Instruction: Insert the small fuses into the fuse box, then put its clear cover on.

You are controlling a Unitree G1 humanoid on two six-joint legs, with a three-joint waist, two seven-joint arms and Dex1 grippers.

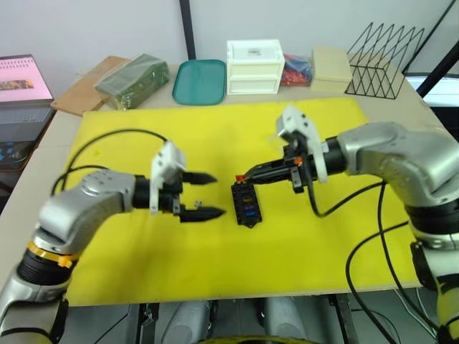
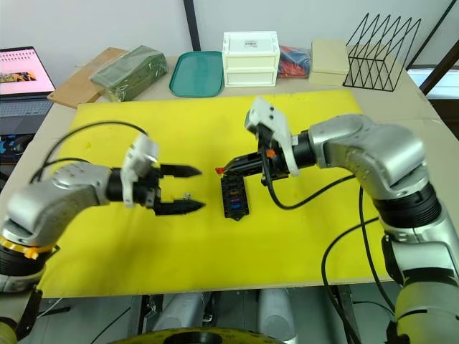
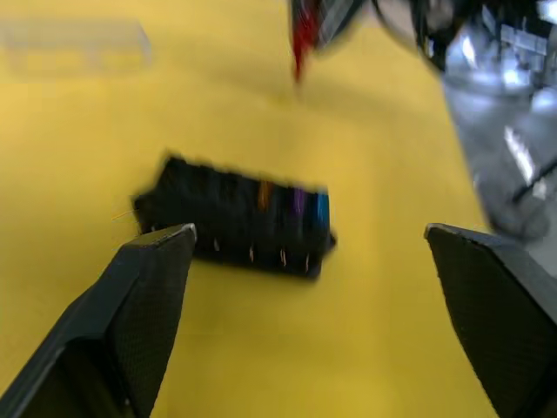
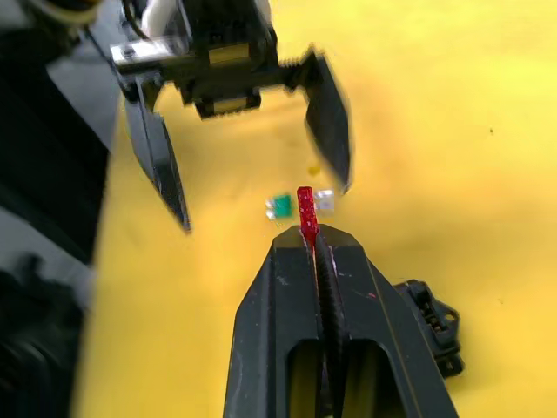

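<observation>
The black fuse box [image 1: 246, 204] lies mid-mat on the yellow mat [image 1: 143, 272], with orange, purple and blue fuses seated in its slots [image 3: 291, 202]. My right gripper [image 1: 242, 178] is shut on a red fuse [image 4: 306, 212], held just above the box's far end. My left gripper [image 1: 214, 195] hangs open just left of the box, nothing between its fingers. A green fuse [image 4: 280, 206] and a clear fuse [image 4: 325, 202] lie loose on the mat under the left gripper [image 4: 261, 200]. A blurred clear cover [image 3: 74, 43] rests on the mat beyond the box.
Along the table's back edge stand a white drawer box [image 1: 254, 66], a teal tray [image 1: 200, 81], a green package [image 1: 133, 75], a beige box [image 1: 331, 68] and a black wire rack [image 1: 384, 61]. A laptop [image 1: 21, 86] sits far left. Black cables trail from both arms.
</observation>
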